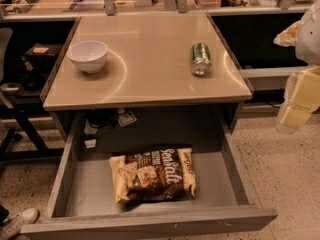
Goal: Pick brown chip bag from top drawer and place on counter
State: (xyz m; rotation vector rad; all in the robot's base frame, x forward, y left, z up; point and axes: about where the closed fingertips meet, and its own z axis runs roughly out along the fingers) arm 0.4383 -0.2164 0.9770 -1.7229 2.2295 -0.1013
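Note:
The brown chip bag lies flat on the bottom of the open top drawer, a little left of its middle, with its "Sea Salt" script facing up. The beige counter sits directly above the drawer. My gripper hangs at the far right edge of the view, beside the counter's right front corner. It is well above and to the right of the drawer, apart from the bag, and holds nothing that I can see.
A white bowl stands on the counter's left side. A green drinks can lies on its right side. A cluttered paler bench with metal posts runs behind. A chair stands at the left. A shoe shows at bottom left.

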